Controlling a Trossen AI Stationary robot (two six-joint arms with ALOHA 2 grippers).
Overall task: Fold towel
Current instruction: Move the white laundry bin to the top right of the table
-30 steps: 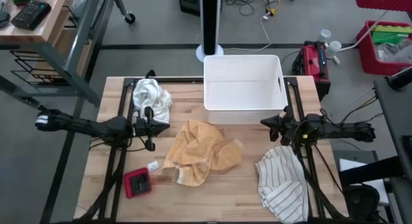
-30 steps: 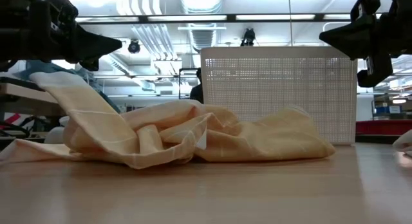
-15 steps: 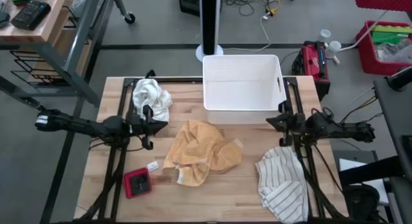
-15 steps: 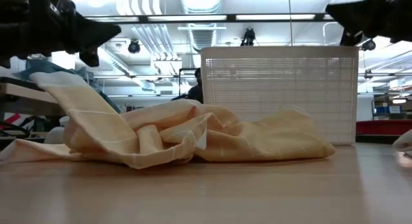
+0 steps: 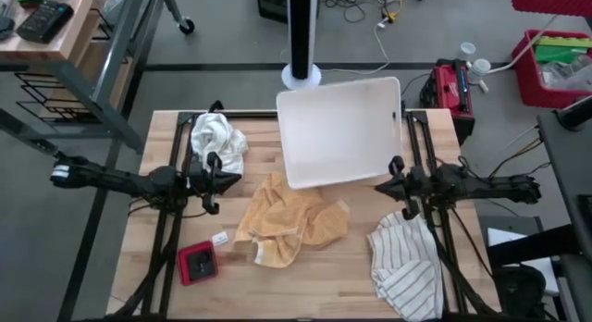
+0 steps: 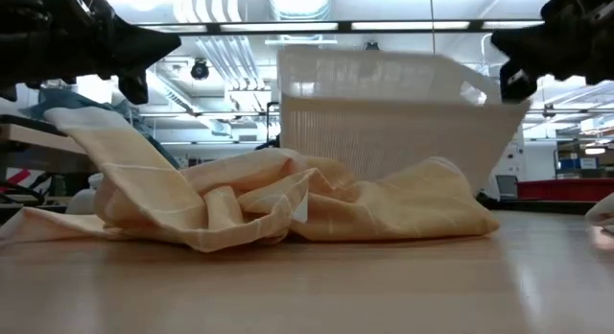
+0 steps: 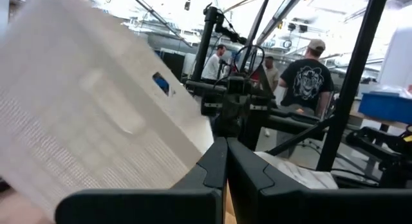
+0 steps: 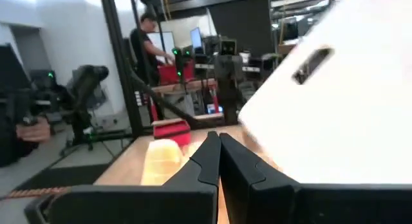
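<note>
A crumpled, soft yellow-orange towel (image 5: 287, 220) with faint pale grid lines lies heaped mid-desk, toward the front edge. Two other cloths: a bunched white one (image 5: 218, 142) near the back-left corner and a striped white one (image 5: 404, 264) draping over the front-right corner. One rigid white perforated plastic basket (image 5: 339, 130) is raised and tilted near the back edge, blurred in the low view. A small red device (image 5: 196, 262) lies front-left. The left gripper (image 5: 225, 180) and right gripper (image 5: 383, 184) both hover with jaws pressed together, empty.
</note>
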